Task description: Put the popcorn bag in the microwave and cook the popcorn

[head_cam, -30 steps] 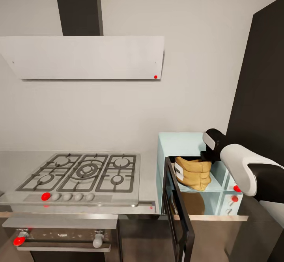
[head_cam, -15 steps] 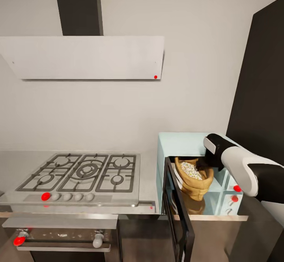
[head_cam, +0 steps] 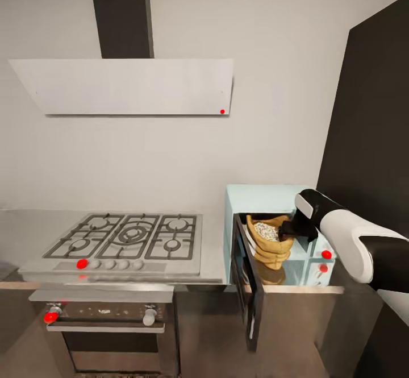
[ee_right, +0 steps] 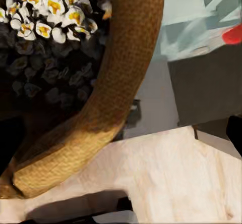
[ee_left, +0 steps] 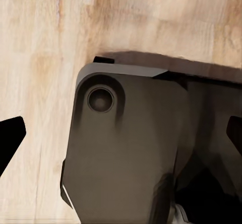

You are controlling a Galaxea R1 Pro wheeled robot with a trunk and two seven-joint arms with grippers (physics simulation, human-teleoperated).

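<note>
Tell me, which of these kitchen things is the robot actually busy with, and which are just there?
Part of the job:
- popcorn bag, at the microwave's opening
- popcorn inside the bag
- microwave, door swung open
- right gripper at the bag's rim
- countertop

Just there:
- gas hob
- oven below it
- extractor hood
- dark tall cabinet
</note>
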